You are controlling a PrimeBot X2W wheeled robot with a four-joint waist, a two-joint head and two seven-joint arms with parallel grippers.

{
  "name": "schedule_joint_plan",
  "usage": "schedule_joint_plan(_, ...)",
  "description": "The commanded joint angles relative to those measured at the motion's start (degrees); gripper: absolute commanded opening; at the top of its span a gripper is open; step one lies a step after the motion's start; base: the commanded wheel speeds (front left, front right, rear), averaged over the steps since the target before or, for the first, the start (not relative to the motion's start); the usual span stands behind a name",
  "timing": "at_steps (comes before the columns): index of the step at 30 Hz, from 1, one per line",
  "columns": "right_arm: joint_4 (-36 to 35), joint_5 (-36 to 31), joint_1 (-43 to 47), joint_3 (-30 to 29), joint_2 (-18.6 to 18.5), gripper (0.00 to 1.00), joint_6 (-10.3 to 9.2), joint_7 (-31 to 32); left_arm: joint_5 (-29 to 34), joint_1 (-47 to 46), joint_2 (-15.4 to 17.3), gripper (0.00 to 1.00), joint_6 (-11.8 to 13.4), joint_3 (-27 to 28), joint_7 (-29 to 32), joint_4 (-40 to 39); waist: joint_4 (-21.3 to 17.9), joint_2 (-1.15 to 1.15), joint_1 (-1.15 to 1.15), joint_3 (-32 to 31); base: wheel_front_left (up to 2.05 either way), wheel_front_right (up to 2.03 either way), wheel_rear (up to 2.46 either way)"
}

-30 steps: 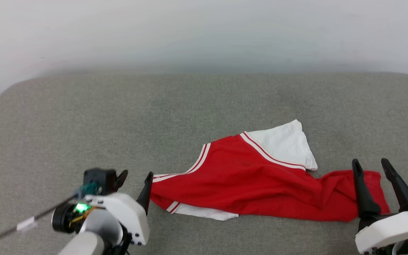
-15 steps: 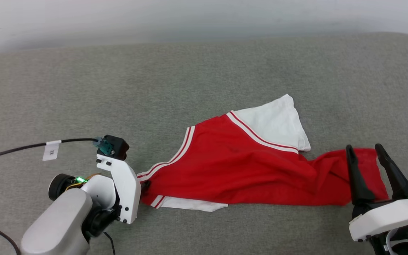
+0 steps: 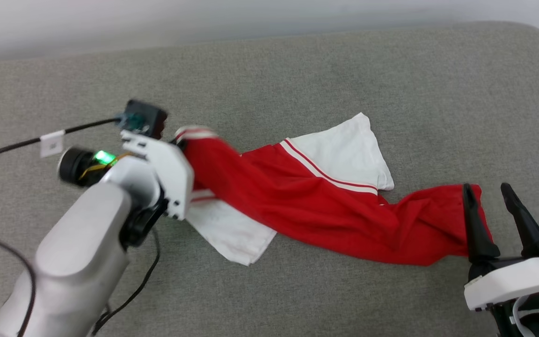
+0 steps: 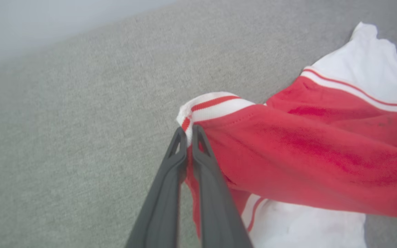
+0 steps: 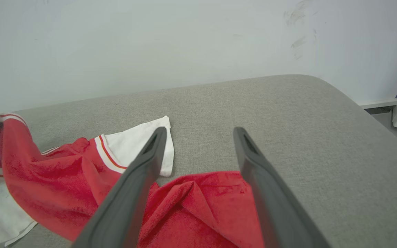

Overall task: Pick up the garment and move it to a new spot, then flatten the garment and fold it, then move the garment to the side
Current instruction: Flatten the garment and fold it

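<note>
**Status: first step under way; nothing completed.**

Location of item: the garment (image 3: 325, 206) lies stretched left to right across the grey upholstered surface (image 3: 297, 70). It is bunched and twisted along its length. One white sleeve (image 3: 344, 145) is spread on the far side and another white panel (image 3: 227, 229) is on the near side. No print shows on the side facing up.

Left jaws: closed together and clamped on the garment at its red-and-white striped trim (image 4: 212, 103). The left wrist view shows the two dark fingers (image 4: 171, 179) pinching the cloth between their tips. The held end stands raised off the surface, and red cloth slopes down from it to the part lying flat.

Right jaws: wide apart and holding nothing. Their fingers (image 3: 475, 224) stand at the red end (image 5: 202, 206) on the robot's right, one to each side of that fold as seen from the right wrist. Whether the tips touch the cloth cannot be told.

Assessment:
- Pick-up: begun at one end only; most of the garment rests on the surface.
- Move to a new spot: judged not done (the cloth is neither clear of the surface nor laid out anywhere).
- Flattening: not done; creases and a twist run through the middle.
- Folding: not done.
- Moving aside: not done.

Outstanding risk, as a judgement: a one-ended pull may drag the garment and tighten the twist unless the right jaws close on their end.
</note>
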Motion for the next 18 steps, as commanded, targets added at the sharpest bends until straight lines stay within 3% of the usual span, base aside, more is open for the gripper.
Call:
schedule_joint_plan(1, 0.0, 0.5, -1.2, 0.1, 0.1, 1.0, -0.02, -0.3, 1.1, -2.3, -1.5, 0.0, 0.2, -0.6, -1.4, 0.6, -0.3, 0.0, 0.0, 0.5, 0.0, 0.0, 0.0)
schedule_joint_plan(7, 0.3, 0.6, -2.7, 1.1, 0.1, 1.0, -0.02, -0.5, 3.9, -8.1, -7.7, 0.0, -1.9, -4.0, -4.8, 5.5, -1.6, 0.0, 0.0, 2.2, 0.0, 0.0, 0.0)
schedule_joint_plan(10, 0.8, 0.6, -3.7, 1.8, 0.1, 1.0, -0.02, -0.8, 3.8, -9.0, -11.4, 0.0, -4.0, -6.3, -5.0, 11.1, -2.5, 0.0, 0.0, 2.8, 0.0, 0.0, 0.0)
schedule_joint_plan(15, 1.3, 0.5, -4.9, 3.0, 0.1, 1.0, -0.02, -1.3, 2.3, -8.2, -14.7, 0.0, -6.7, -7.7, -5.7, 20.3, -3.4, 0.0, 0.0, 3.3, 0.0, 0.0, 0.0)
schedule_joint_plan(16, 1.3, 0.4, -5.0, 3.2, 0.1, 1.0, -0.02, -1.5, 1.9, -8.2, -15.2, 0.18, -6.9, -7.5, -6.4, 21.6, -3.4, 0.0, 0.0, 3.2, 0.0, 0.0, 0.0)
schedule_joint_plan(17, 1.4, 0.2, -5.1, 3.2, 0.1, 1.0, -0.02, -1.6, 1.7, -8.1, -15.5, 0.8, -7.2, -7.3, -7.4, 22.8, -3.3, 0.0, 0.0, 3.0, 0.0, 0.0, 0.0)
schedule_joint_plan(18, 1.6, 0.1, -5.1, 3.1, 0.1, 1.0, -0.02, -1.6, 1.6, -8.0, -15.8, 1.0, -7.3, -7.1, -9.0, 23.5, -3.0, 0.0, 0.0, 2.6, 0.0, 0.0, 0.0)
